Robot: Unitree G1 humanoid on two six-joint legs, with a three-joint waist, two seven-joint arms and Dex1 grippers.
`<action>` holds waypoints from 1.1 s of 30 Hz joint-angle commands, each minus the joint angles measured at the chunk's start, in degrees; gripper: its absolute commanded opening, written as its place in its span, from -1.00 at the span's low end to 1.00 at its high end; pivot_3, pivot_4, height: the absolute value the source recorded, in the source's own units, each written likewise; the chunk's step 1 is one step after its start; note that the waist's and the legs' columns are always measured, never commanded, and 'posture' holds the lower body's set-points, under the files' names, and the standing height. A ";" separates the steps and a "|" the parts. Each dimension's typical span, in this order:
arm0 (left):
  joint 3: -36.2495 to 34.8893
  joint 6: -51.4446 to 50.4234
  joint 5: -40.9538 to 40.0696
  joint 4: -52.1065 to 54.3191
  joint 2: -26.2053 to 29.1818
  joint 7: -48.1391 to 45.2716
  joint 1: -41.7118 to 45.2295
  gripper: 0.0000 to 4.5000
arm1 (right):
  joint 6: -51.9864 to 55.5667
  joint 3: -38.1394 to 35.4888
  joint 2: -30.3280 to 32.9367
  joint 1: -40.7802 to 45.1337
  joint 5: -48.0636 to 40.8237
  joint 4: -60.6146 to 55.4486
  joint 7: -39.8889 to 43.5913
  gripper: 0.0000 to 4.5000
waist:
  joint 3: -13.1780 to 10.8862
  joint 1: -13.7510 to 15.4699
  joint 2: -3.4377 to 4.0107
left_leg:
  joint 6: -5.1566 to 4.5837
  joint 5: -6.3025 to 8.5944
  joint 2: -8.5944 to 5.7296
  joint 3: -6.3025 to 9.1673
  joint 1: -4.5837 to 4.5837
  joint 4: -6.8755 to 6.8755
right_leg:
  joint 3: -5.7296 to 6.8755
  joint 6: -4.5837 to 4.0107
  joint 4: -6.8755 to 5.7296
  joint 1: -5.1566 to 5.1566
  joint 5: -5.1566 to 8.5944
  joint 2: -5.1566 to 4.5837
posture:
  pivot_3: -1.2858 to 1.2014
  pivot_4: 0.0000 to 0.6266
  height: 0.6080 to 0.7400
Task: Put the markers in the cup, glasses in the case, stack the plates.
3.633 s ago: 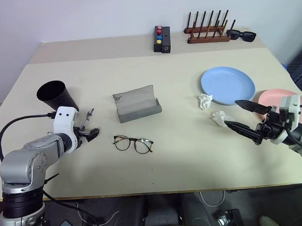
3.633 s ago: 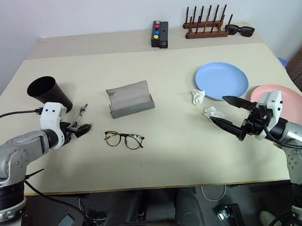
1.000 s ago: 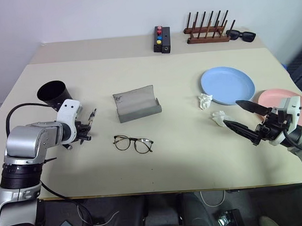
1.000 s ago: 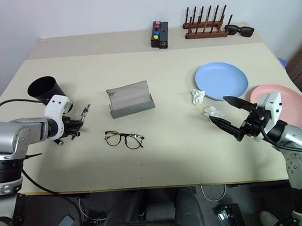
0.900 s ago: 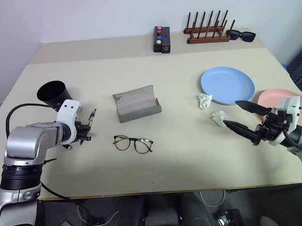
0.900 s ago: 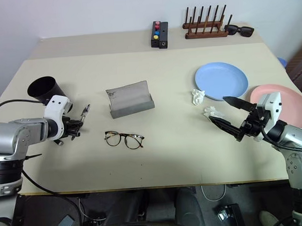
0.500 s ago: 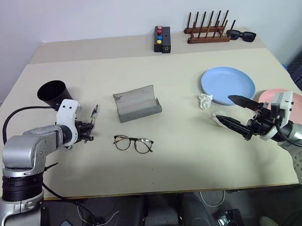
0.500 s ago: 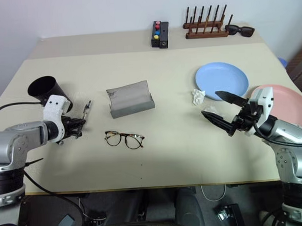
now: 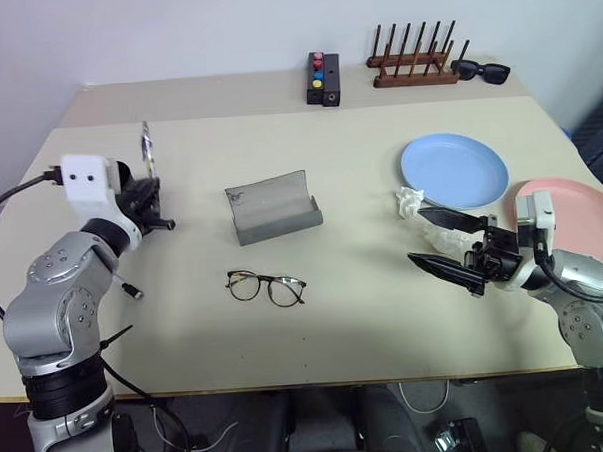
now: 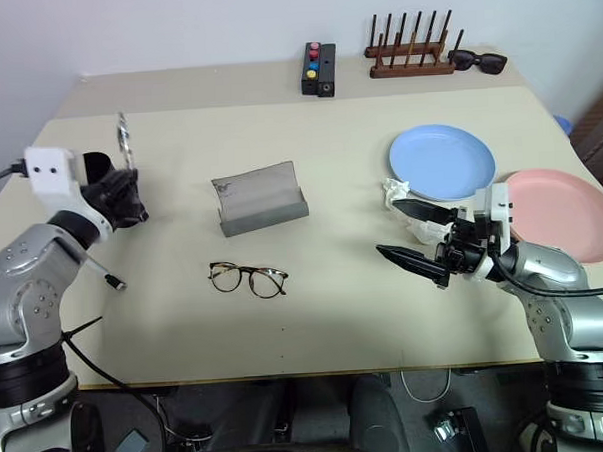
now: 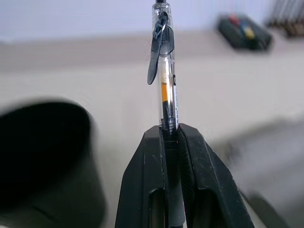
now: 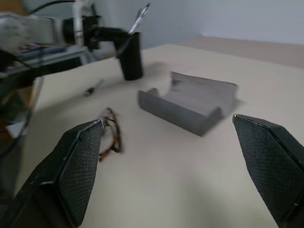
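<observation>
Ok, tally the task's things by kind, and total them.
markers: 2
cup: 1
glasses: 1
case: 1
plates: 2
Total: 7

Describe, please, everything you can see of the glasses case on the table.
The case is grey, matte and fabric-like, a hinged rectangle lying open: a low front trough with a taller lid standing behind it. Nothing lies inside it. It sits mid-table, untouched, with the glasses apart in front and both grippers well away.
</observation>
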State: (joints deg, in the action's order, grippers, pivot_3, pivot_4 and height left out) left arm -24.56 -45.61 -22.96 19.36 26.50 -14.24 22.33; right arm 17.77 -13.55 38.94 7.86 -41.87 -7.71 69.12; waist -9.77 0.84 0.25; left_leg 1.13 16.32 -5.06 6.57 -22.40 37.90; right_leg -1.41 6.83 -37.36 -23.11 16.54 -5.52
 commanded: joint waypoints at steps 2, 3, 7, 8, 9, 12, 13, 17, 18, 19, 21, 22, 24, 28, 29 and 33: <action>-3.53 7.28 -0.73 -2.03 -0.32 1.05 2.76 -0.99 | -0.04 0.66 -0.70 1.55 -1.01 -0.45 1.86 1.00 | 0.01 -0.09 -0.01 | 0.00 0.00 -0.01 -0.01 0.00 0.01 | 0.00 0.01 0.01 0.00 -0.01 0.00 | 0.03 -0.52 1.00; -3.80 8.65 -0.77 -2.75 -0.45 1.20 3.08 -0.99 | -0.06 0.91 -0.85 1.72 -0.86 -0.38 2.03 1.00 | 0.01 -0.09 -0.02 | 0.00 0.00 -0.01 -0.02 0.00 0.02 | 0.00 0.02 0.01 0.00 -0.01 0.00 | 0.03 -0.52 1.00; -5.17 15.39 -1.14 -5.49 -1.56 1.62 4.43 -0.99 | -1.12 1.86 -2.02 2.11 -0.04 0.13 2.45 1.00 | 0.01 -0.11 -0.03 | 0.00 0.00 -0.01 -0.02 0.00 0.02 | 0.00 0.02 0.01 0.00 -0.01 0.01 | 0.03 -0.52 1.00; -5.27 16.35 -1.15 -6.09 -1.70 1.78 4.66 -0.99 | -1.27 1.98 -2.26 2.20 0.16 0.25 2.57 1.00 | 0.01 -0.11 -0.04 | 0.00 0.00 -0.01 -0.02 0.00 0.02 | 0.00 0.02 0.01 0.00 -0.01 0.01 | 0.03 -0.52 1.00; -5.56 17.61 -1.18 -6.69 -1.93 2.11 5.00 -0.99 | -2.29 2.16 -2.86 2.29 0.64 0.47 2.73 1.00 | 0.02 -0.09 -0.05 | 0.00 0.00 -0.01 -0.02 0.00 0.02 | 0.00 0.03 0.01 -0.01 -0.01 0.01 | 0.03 -0.52 1.00; -6.11 21.72 -1.32 -8.27 -2.22 2.60 5.52 -0.99 | -4.80 2.59 -4.56 2.68 1.41 1.12 3.06 1.00 | 0.04 -0.10 -0.13 | 0.00 0.00 -0.01 -0.02 0.00 0.03 | 0.00 0.03 0.01 0.00 -0.02 0.02 | 0.03 -0.52 1.00; -6.44 22.51 -1.82 -8.64 -2.31 2.65 5.67 -0.99 | -5.57 2.64 -5.18 2.93 1.59 1.47 3.18 1.00 | 0.04 -0.11 -0.13 | 0.00 0.00 -0.01 -0.02 0.00 0.03 | 0.00 0.03 0.01 0.00 -0.02 0.02 | 0.03 -0.52 1.00; -6.90 24.99 -3.33 -9.67 -2.50 2.77 6.23 -0.99 | -7.74 2.94 -7.22 5.01 2.01 4.21 3.14 1.00 | 0.05 -0.15 -0.15 | 0.00 0.00 -0.01 -0.03 0.00 0.04 | 0.00 0.04 0.00 -0.01 -0.02 0.05 | 0.03 -0.52 1.00; -6.96 25.38 -3.77 -9.65 -2.59 2.68 6.27 -0.99 | -7.96 2.95 -7.60 5.60 2.01 4.83 3.09 1.00 | 0.05 -0.17 -0.15 | 0.00 0.00 -0.01 -0.02 0.00 0.04 | 0.00 0.04 0.00 -0.01 -0.02 0.05 | 0.03 -0.52 1.00; -7.03 25.66 -4.19 -9.50 -2.72 2.80 6.21 -0.99 | -8.19 2.88 -7.93 6.17 1.96 5.35 3.06 1.00 | 0.05 -0.14 -0.16 | 0.00 0.00 -0.01 -0.02 0.00 0.04 | 0.00 0.04 0.00 -0.01 -0.02 0.06 | 0.03 -0.52 1.00; -7.13 25.89 -5.07 -9.31 -2.85 2.89 5.91 -0.99 | -7.82 2.71 -8.47 7.55 1.41 6.11 2.70 1.00 | 0.05 -0.15 -0.16 | 0.00 0.00 -0.01 -0.02 0.00 0.05 | 0.00 0.04 -0.01 -0.01 -0.02 0.06 | 0.03 -0.52 1.00; -7.08 25.97 -5.41 -9.24 -2.79 2.91 5.71 -0.99 | -7.58 2.60 -8.67 8.05 1.15 6.35 2.54 1.00 | 0.05 -0.16 -0.17 | 0.01 0.00 -0.01 -0.02 0.00 0.05 | 0.00 0.04 -0.01 -0.02 -0.02 0.05 | 0.03 -0.52 1.00; -7.44 26.55 -6.29 -9.14 -2.91 2.95 5.17 -0.99 | -7.14 2.23 -9.18 9.10 0.62 6.77 1.96 1.00 | 0.05 -0.16 -0.17 | 0.01 0.00 -0.01 -0.02 -0.01 0.05 | 0.00 0.04 -0.02 -0.02 -0.02 0.05 | 0.03 -0.52 1.00; -8.15 27.74 -7.46 -9.64 -2.84 3.40 4.77 -0.99 | -6.84 2.28 -9.61 9.61 0.44 6.92 1.55 1.00 | 0.05 -0.16 -0.17 | 0.00 0.00 -0.01 -0.02 0.00 0.05 | 0.00 0.04 -0.02 -0.02 -0.02 0.05 | 0.03 -0.52 1.00; -8.24 28.16 -7.50 -9.86 -2.77 3.49 4.78 -0.99 | -6.77 2.40 -9.68 9.55 0.37 6.83 1.53 1.00 | 0.05 -0.16 -0.17 | 0.01 0.00 -0.01 -0.02 -0.01 0.05 | 0.00 0.04 -0.02 -0.02 -0.02 0.05 | 0.03 -0.52 1.00; -9.47 30.21 -8.02 -11.02 -2.15 3.97 5.43 -0.99 | -6.61 2.61 -9.85 9.36 0.32 6.55 1.37 1.00 | 0.05 -0.17 -0.17 | 0.01 0.00 -0.01 -0.02 -0.01 0.05 | 0.00 0.04 -0.02 -0.02 -0.02 0.05 | 0.03 -0.52 1.00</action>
State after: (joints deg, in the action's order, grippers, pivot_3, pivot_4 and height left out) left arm -32.35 -17.55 -30.27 7.56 23.34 -10.63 27.07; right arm 11.46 -9.93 29.56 16.74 -40.64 -0.04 70.58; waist -9.72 0.67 0.08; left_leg 1.14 16.32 -5.07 6.55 -22.40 37.95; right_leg -1.41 6.87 -37.39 -23.14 16.52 -5.46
